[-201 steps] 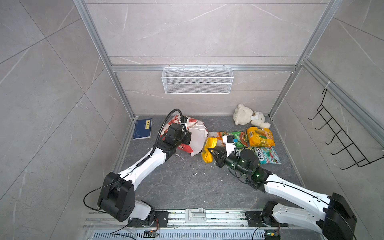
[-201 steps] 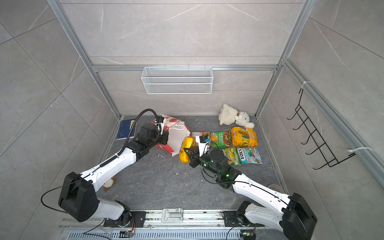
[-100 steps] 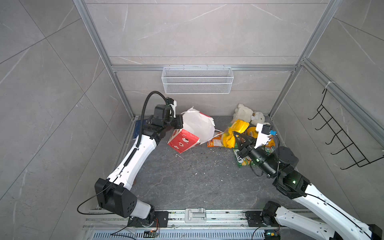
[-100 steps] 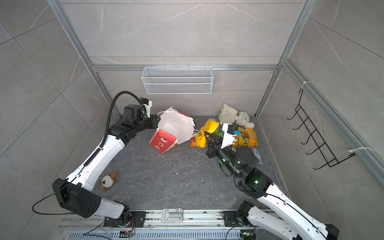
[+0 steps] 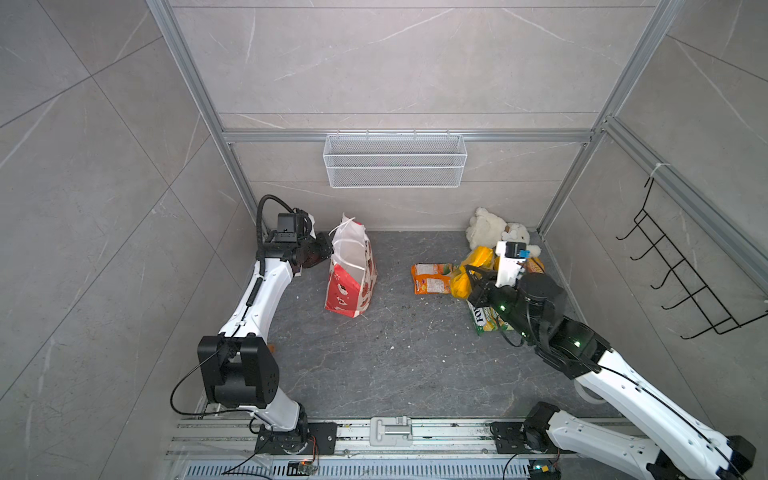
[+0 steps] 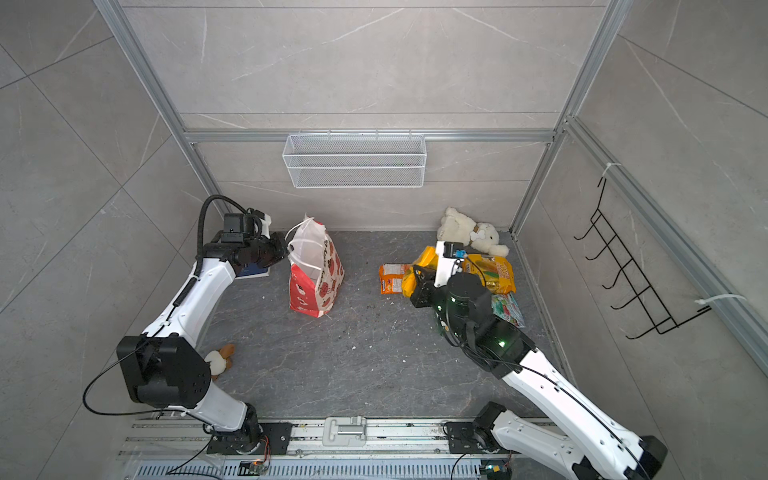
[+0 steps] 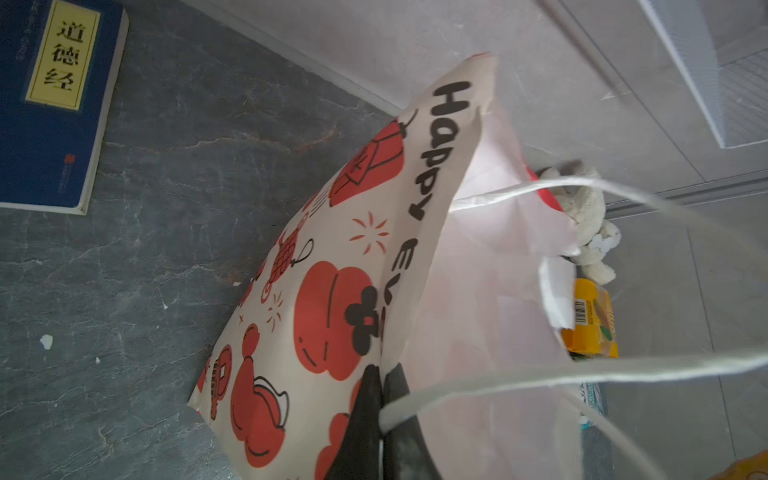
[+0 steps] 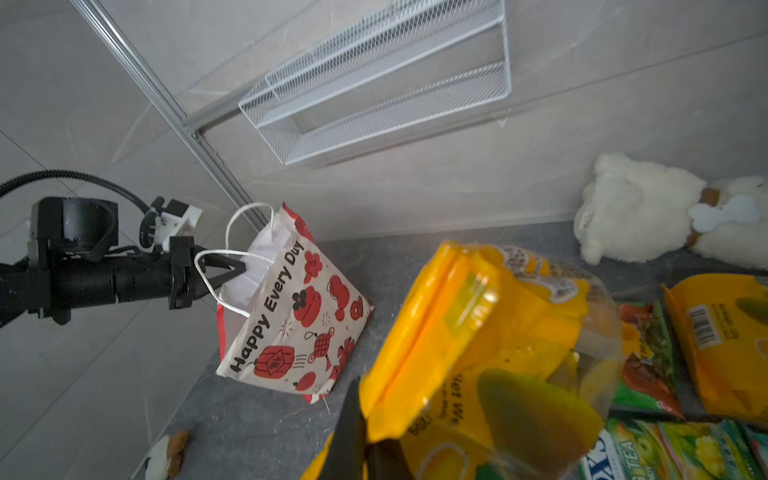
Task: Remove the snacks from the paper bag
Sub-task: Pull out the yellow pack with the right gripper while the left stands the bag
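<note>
The paper bag (image 5: 351,270) has come down to stand far left on the tabletop (image 5: 395,353), left claw (image 7: 380,374) clenched on its rim. Right claw (image 8: 365,419) grips a yellow packet (image 8: 478,332) above the far-right snacks (image 5: 430,279), some hidden behind its arm (image 5: 536,307).

You see a white plush toy (image 5: 486,226) in the far right corner, a blue book (image 7: 50,104) flat at far left. A wire basket (image 5: 395,162) hangs on the back wall — a black hook rack (image 5: 681,282) on the right.
</note>
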`<state>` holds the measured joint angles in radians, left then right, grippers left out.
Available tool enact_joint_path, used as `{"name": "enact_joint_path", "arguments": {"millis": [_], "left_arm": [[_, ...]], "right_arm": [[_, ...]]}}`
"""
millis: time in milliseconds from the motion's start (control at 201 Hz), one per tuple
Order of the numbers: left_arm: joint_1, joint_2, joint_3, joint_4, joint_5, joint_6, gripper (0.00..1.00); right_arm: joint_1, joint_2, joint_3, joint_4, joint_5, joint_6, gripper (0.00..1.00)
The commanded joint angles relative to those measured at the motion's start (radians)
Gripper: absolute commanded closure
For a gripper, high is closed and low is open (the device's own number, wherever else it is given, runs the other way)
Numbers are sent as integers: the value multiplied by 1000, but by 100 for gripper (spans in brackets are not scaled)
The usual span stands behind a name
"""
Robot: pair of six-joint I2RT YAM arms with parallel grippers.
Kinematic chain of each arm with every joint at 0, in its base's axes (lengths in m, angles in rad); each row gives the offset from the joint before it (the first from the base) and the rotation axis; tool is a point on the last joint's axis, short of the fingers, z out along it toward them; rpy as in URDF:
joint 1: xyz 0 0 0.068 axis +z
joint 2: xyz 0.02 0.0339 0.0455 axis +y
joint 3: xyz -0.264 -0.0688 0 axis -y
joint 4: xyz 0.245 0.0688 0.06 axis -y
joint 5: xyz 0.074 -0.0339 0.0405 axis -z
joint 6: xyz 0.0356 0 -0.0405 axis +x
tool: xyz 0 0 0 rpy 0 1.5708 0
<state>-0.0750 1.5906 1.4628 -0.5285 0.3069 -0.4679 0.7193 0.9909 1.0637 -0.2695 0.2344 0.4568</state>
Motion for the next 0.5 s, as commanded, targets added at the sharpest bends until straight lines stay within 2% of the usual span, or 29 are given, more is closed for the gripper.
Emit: {"name": "enact_joint_path", "arguments": {"millis": [0,50,109,249,314,368,433,458,493], "left_arm": [[10,-28,-5,2,-6,18,100],[10,-34,-9,0,-19,28,99],[10,-47,-12,-2,-34,36,85],[11,-102,-11,-4,-125,64,63],[12,-128,-7,-3,-165,74,46],[14,-147,2,-4,-194,78,36],[14,-164,16,-15,-239,85,30],[14,-169,20,-17,-254,86,22],[15,-176,29,-22,-266,87,19]], "right_arm": [[-4,59,58,40,-115,19,100],[-4,92,64,46,-149,24,100],[-9,131,77,41,-194,33,100],[-22,221,108,46,-323,48,100],[-37,258,114,53,-393,60,100],[-50,289,117,58,-440,73,100],[-62,321,110,77,-487,82,100],[-67,335,110,82,-507,85,100],[-76,356,103,93,-533,94,100]]}}
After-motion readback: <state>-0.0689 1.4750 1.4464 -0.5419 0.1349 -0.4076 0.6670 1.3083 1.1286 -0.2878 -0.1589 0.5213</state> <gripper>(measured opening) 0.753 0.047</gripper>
